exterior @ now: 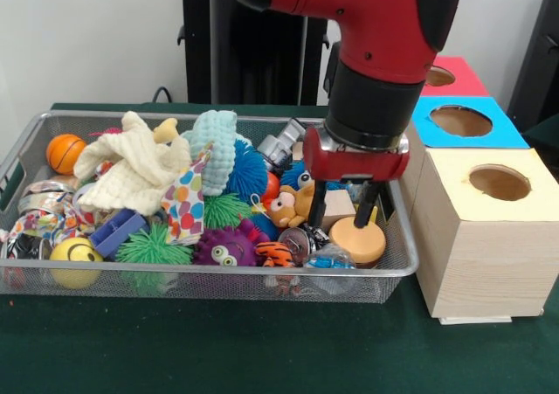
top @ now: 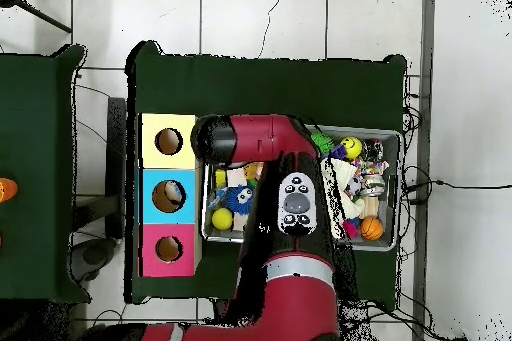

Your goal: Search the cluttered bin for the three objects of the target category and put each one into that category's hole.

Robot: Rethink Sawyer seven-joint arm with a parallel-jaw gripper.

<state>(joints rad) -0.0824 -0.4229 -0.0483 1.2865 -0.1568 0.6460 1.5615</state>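
Bin first: your wire basket sits on the green table, packed edge to edge, and the three boxes with holes stand just beside its end. Nothing shows which category is wanted, so read each pick as a guess. The arm comes down over the box end of the bin and hides much of it from overhead. Next in size, a cream cloth lies draped over the far-side heap, likely covering items. The yellow box stands nearest, then blue, then red. The gripper has its fingers spread, gripping nothing, tips down among the toys, straddling a tan block, with a round orange disc touching or just beside one finger; I cannot tell which. Risks as I judge them: closing here could catch the disc or the small monkey toy along with the block; the spiky balls may snag and ride up; a finger could hook the mesh wall.
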